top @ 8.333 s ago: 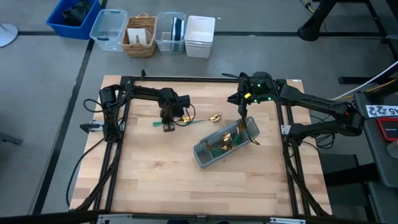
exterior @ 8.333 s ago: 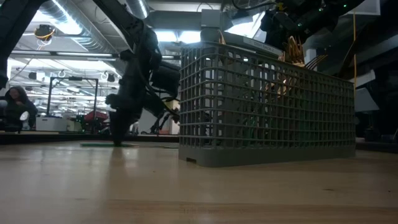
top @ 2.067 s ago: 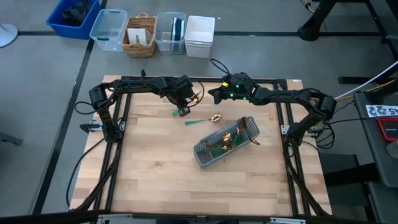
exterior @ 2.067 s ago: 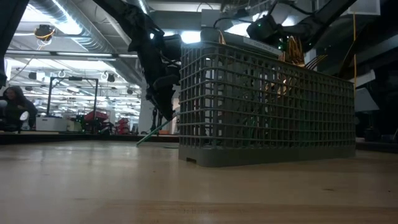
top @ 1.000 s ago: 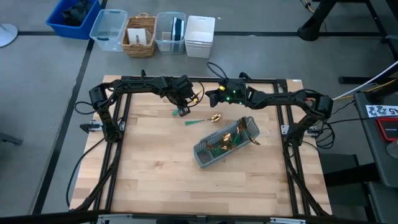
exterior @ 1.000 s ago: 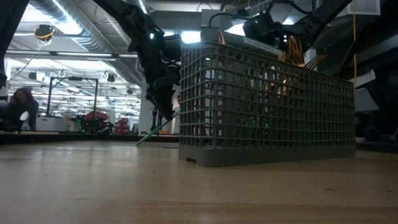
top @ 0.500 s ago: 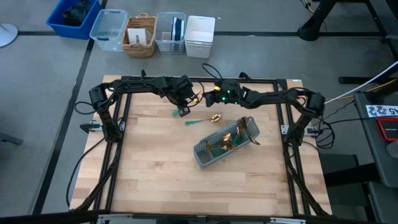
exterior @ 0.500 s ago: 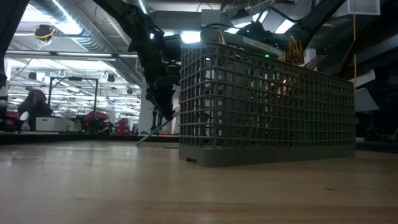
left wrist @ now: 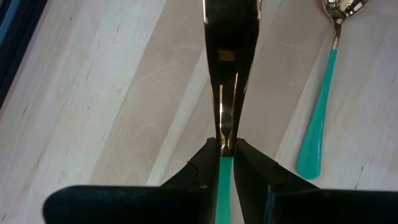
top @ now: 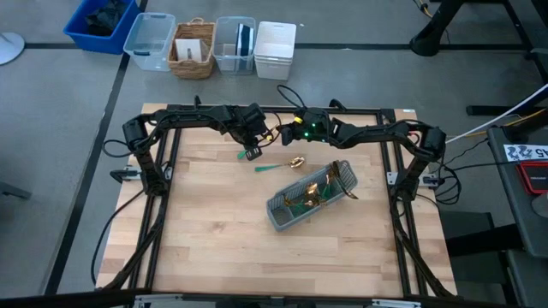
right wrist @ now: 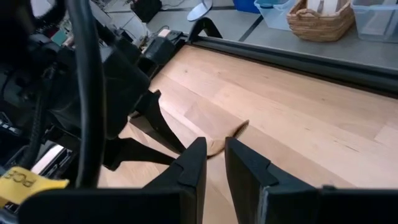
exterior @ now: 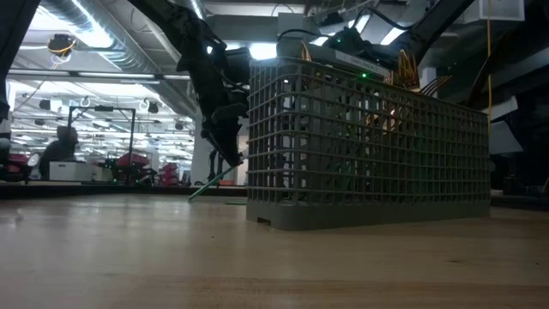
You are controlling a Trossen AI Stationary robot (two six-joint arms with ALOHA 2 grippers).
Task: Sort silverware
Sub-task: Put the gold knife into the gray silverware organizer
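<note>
**Slim utensil passed at the far edge**

A teal-handled knife (left wrist: 221,186) is clamped by the left end effector (top: 252,151) near the bench's far edge. The right end effector (top: 286,137) is slightly parted beside its gold tip. It is judged light, stiff and slippery; the matte handle suits gripping. A spoon (top: 278,164) lies nearby.

We see a light wood bench (top: 214,239) on grey floor (top: 60,128). Beyond its far edge sit a blue bin (top: 101,24), clear tubs (top: 150,40), a wicker basket (top: 193,49) and a white bin (top: 275,50). Ceiling strip lights (exterior: 90,24) glow; a person (exterior: 60,150) sits far off.
</note>
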